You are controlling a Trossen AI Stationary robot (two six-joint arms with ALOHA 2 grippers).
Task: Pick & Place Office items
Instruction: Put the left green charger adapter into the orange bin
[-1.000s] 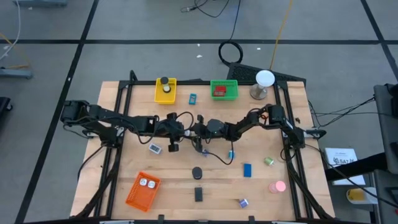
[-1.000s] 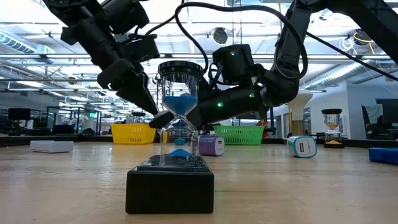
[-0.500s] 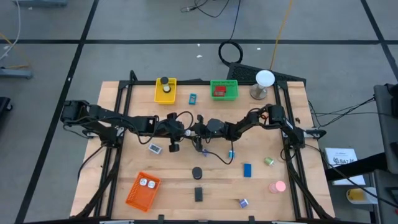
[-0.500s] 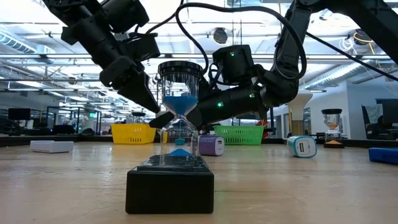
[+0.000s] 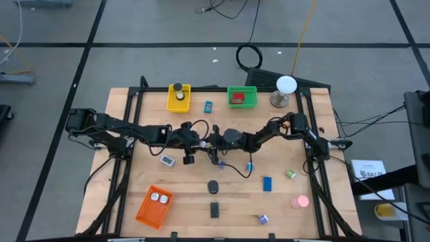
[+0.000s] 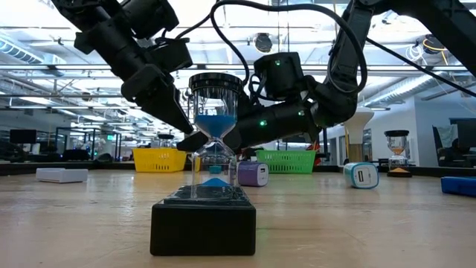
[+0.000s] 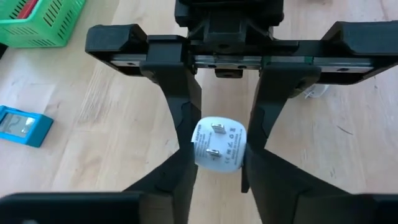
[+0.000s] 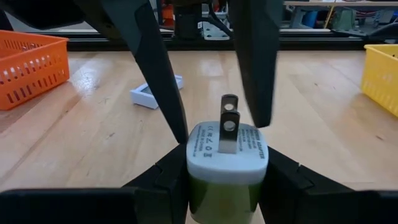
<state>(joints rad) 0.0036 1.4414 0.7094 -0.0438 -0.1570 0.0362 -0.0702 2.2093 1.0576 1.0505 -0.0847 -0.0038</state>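
A small charger (image 8: 227, 165) with a green body, a white top and two metal prongs hangs above the table's middle. My right gripper (image 8: 227, 168) is shut on it, reaching in from the table's right. My left gripper (image 7: 219, 158) comes from the left, slanting down. It is open, and its fingers (image 8: 165, 93) stand on either side of the charger's white top (image 7: 217, 144). In the high view the two grippers (image 5: 211, 139) meet nose to nose. In the low view an hourglass (image 6: 216, 141) hides the charger. My right gripper pinches the charger's green body (image 8: 200, 186) between its two fingers, which come in nearly level from the table's right. The charger stands upright in the hold, prongs (image 8: 227, 127) up, clear of the table. My left gripper's fingertips are at the white top's edges; whether they touch it I cannot tell.
Yellow (image 5: 179, 98) and green (image 5: 242, 97) baskets stand at the far edge, with a white ball on a stand (image 5: 285, 87) to their right. An orange basket (image 5: 155, 205) sits near left. A blue block (image 5: 267, 183), pink piece (image 5: 299, 201), black block (image 5: 214, 210) and white piece (image 5: 167, 160) lie loose.
In the low view the finger of my left gripper that shows has shifted slightly. Both arms and the charger have kept their places.
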